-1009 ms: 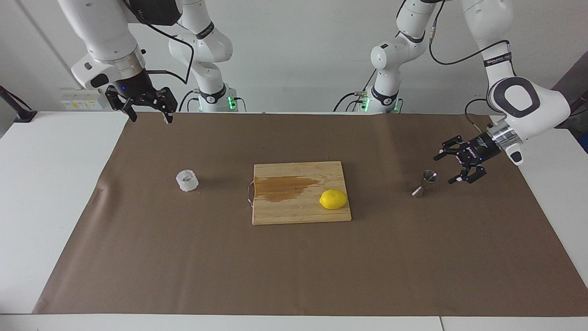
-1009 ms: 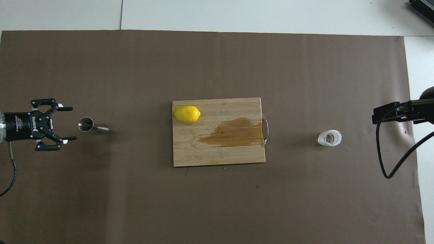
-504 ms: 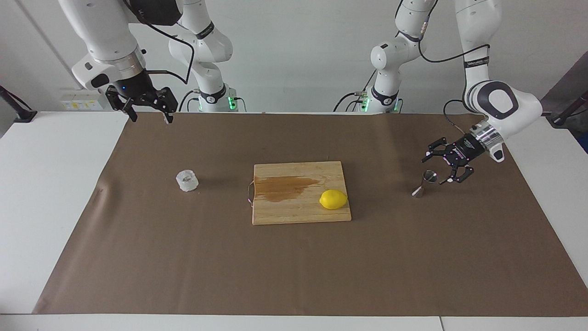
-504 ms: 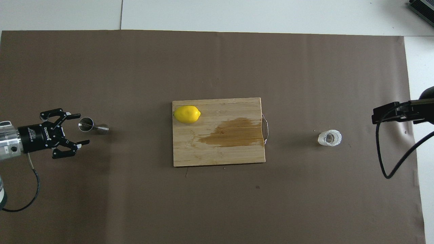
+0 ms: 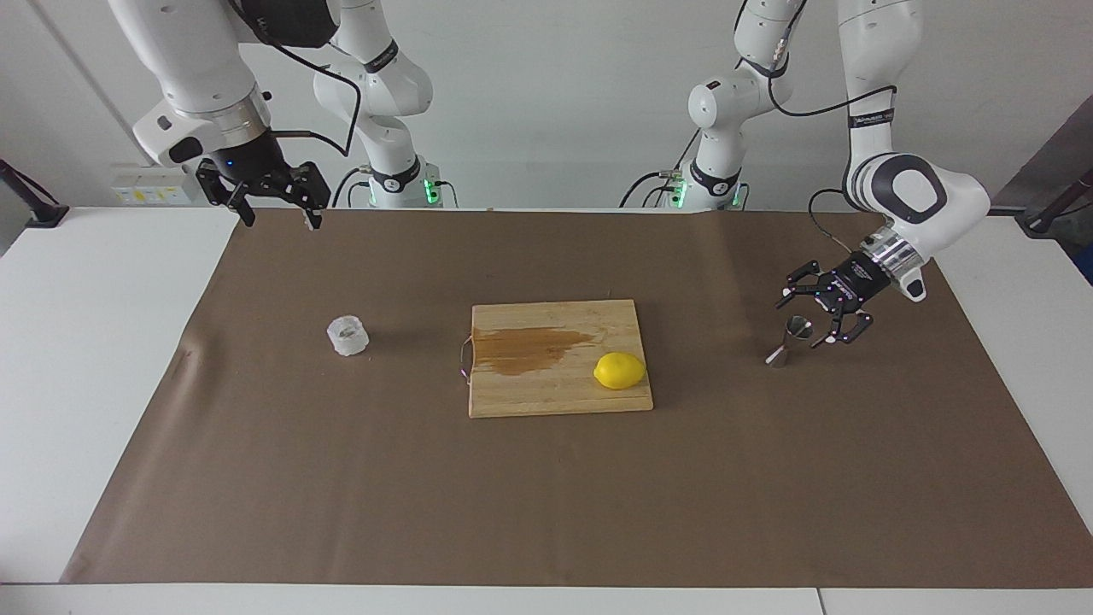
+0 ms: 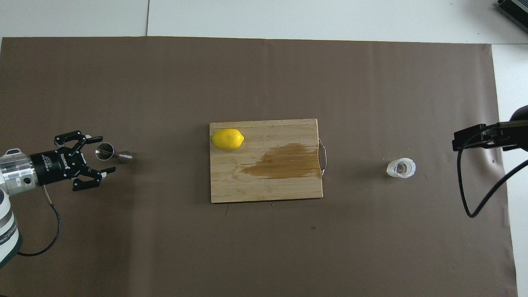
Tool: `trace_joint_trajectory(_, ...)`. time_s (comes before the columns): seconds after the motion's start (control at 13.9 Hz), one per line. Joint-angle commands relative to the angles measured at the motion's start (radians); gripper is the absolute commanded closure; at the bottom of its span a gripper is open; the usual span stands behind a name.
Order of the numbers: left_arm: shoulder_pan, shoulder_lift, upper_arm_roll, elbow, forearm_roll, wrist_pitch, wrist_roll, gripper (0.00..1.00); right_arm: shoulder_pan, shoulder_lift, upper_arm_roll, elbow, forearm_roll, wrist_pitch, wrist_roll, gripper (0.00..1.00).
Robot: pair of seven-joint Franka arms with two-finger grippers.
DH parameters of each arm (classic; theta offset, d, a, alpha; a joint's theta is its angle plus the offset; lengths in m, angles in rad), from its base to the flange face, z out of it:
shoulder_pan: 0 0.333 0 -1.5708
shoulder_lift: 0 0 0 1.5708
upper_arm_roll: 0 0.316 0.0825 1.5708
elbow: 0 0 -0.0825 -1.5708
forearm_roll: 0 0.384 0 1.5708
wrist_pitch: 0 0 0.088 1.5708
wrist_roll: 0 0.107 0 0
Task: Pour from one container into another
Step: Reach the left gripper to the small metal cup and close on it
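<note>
Careful, your left claw (image 5: 820,317), spread wide just beside the steel jigger (image 5: 789,338) near the counter's left-arm end, could tip it, while the glass cup (image 5: 347,336) waits toward the other end well away from your wide-open, idle right claw (image 5: 275,207).

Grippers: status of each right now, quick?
Left gripper: open, holding nothing, beside the steel jigger.
Right gripper: open, holding nothing, waiting raised, away from the glass cup.

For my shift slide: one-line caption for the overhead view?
Left claw open beside the steel jigger; lemon on the cutting board; glass cup untouched.
</note>
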Motion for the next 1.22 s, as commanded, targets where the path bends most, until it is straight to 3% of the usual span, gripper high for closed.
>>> trace_joint_trajectory(0.0, -0.018, -0.019, 0.007, -0.023, -0.025, 0.032, -0.012, 0.0, -0.01, -0.016, 0.007, -0.016, -0.003, -0.003, -0.017, 0.0)
trace_joint_trajectory(0.14, -0.018, -0.019, 0.009, -0.026, -0.025, 0.034, -0.01, 0.02, -0.013, -0.016, 0.005, -0.016, -0.003, -0.003, -0.017, 0.0)
trace_joint_trajectory(0.65, -0.007, -0.02, 0.009, -0.026, -0.026, 0.035, -0.01, 0.27, -0.013, -0.016, 0.005, -0.016, -0.003, -0.003, -0.017, 0.0)
trace_joint_trajectory(0.86, -0.007, -0.02, 0.009, -0.026, -0.026, 0.035, -0.012, 0.32, -0.013, -0.016, 0.005, -0.016, -0.003, -0.003, -0.017, 0.0)
trace_joint_trajectory(1.01, -0.004, -0.02, 0.009, -0.026, -0.026, 0.034, -0.012, 0.57, -0.013, -0.016, 0.005, -0.016, -0.003, -0.003, -0.017, 0.0)
trace_joint_trajectory(1.08, -0.004, -0.02, 0.009, -0.026, -0.025, 0.034, -0.01, 1.0, -0.013, -0.016, 0.005, -0.016, -0.003, -0.003, -0.017, 0.0)
trace_joint_trajectory(1.15, -0.004, -0.02, 0.009, -0.024, -0.025, 0.032, -0.01, 1.0, -0.013, -0.016, 0.005, -0.016, -0.003, -0.003, -0.017, 0.0)
